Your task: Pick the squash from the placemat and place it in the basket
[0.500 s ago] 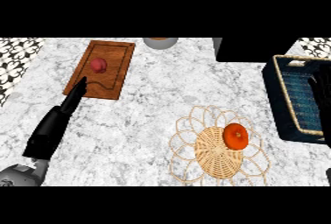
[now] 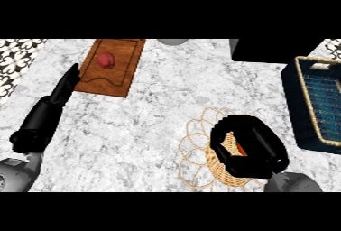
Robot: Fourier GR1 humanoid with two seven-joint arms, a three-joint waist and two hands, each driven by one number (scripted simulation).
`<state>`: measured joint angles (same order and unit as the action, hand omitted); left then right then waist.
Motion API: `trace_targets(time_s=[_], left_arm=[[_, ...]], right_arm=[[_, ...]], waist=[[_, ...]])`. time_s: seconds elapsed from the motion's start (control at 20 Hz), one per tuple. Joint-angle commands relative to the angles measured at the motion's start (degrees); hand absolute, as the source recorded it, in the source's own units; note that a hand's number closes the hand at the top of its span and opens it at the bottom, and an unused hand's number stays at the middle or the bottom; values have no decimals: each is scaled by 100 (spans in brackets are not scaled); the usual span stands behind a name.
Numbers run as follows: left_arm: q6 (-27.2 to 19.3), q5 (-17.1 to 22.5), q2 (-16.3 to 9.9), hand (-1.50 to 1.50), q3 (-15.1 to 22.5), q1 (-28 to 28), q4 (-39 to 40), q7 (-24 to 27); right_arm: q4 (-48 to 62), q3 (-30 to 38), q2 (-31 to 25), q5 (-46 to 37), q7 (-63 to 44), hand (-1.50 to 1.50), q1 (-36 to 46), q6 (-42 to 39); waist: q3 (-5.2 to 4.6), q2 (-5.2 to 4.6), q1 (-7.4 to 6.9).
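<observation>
While the left hand (image 2: 65, 85) lies straight, the right hand (image 2: 250, 146) curls round the squash (image 2: 240, 149).

A marbled grey-white counter (image 2: 153, 113) fills the view. A brown wooden board (image 2: 123, 67) is seen at upper left, with a small red item (image 2: 105, 60) resting on it. A grey round object (image 2: 173, 41) is cut by the top edge. A black block (image 2: 273, 50) sits at upper right. Patterned tiling (image 2: 16, 56) is visible at far left.

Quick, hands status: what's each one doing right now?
Left hand: open, fingers straight, holding nothing, beside the wooden board.
Right hand: curled round the orange squash over the placemat.
</observation>
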<state>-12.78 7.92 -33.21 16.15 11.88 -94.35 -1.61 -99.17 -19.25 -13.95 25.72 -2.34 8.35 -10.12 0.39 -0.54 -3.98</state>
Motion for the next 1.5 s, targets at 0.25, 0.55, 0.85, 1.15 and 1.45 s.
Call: trace_targets(time_s=[0.25,0.55,0.85,1.15,1.45], left_arm=[[215,244,-61,0,-572,-33,578,266],[111,68,51,0,-398,-93,536,273],[125,8,166,0,-329,197,605,197],[323,149,27,0,-573,76,530,200],[365,-91,208,0,-584,-142,471,413]], right_arm=[[-1541,-1589,236,-2003,-409,-150,-15,593],[-1448,-590,-1396,-3170,-1676,-150,1608,-71],[-1472,-955,-2727,-2837,-2340,-150,2856,-2277],[-695,-933,-3050,-1820,-2598,-150,3722,-3937],[11,-814,-2871,-2085,-2535,-150,4017,-4717]], waist=[[-54,108,468],[-74,111,383],[-75,76,348],[-54,59,256],[-40,50,334]])
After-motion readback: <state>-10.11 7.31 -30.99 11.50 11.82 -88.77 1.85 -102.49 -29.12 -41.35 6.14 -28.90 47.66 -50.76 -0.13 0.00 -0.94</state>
